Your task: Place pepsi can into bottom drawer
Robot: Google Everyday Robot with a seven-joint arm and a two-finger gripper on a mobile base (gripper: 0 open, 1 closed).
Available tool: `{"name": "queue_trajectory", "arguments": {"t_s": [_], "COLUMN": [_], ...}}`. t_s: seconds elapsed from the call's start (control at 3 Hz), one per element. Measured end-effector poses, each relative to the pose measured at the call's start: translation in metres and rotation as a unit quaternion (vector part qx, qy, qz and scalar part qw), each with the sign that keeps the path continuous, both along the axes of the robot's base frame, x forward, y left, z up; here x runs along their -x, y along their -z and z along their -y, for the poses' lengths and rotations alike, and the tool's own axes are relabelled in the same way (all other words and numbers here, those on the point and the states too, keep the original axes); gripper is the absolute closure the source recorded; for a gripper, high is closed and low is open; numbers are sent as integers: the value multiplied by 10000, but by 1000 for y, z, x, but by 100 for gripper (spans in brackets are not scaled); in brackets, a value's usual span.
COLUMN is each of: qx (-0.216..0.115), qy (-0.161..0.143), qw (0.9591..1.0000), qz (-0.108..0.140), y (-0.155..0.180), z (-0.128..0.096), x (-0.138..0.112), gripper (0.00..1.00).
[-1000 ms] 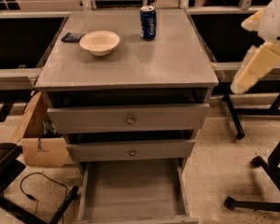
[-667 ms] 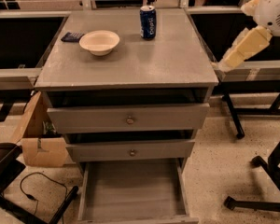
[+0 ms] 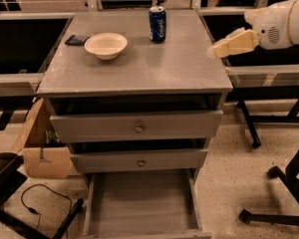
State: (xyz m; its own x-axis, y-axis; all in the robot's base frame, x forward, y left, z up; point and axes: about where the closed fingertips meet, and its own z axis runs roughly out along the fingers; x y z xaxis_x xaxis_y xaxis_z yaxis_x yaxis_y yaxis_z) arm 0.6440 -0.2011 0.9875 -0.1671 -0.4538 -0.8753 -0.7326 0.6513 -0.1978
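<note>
Our gripper (image 3: 215,49) has moved sideways to above the counter's (image 3: 139,68) right edge; we cannot tell its state. We judge the pepsi can (image 3: 157,24) light, slick, dentable: grasp mid-body.

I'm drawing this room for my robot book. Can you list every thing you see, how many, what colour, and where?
Dark blue cylindrical pepsi can with silver top: one, blue, upright at the back of the cabinet top.
Round cream bowl: one, cream, left of the can and nearer the front.
Small flat dark object: one, dark, just left of the bowl; cannot tell what it is.
Grey cabinet: one, grey, centre.
Upper drawers with round brass knobs: two, grey, under the top.
Wide grey bottom drawer: one, grey, pulled open, lowest.
Brown cardboard box: one, brown, on the floor to the left.
Black cable: one, black, on the floor at lower left.
Cream two-finger gripper: one, cream, above the cabinet's right edge, apart from the can.
White robot arm: one, white, upper right.
</note>
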Motion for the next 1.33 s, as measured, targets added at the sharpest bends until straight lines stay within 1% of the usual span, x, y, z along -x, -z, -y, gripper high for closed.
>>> {"name": "queue_trajectory", "arguments": {"t_s": [0.33, 0.67, 1.0, 1.33], "qx": [-378, -373, -807, -1359], "qy": [151, 156, 233, 353], "qw": [9988, 9988, 9960, 9888], "qz": [271, 272, 314, 501], "y": [-12, -12, -2, 12], "z": [-12, -11, -22, -44], "x": [-13, -13, -44, -98], "gripper": [0, 0, 0, 0]}}
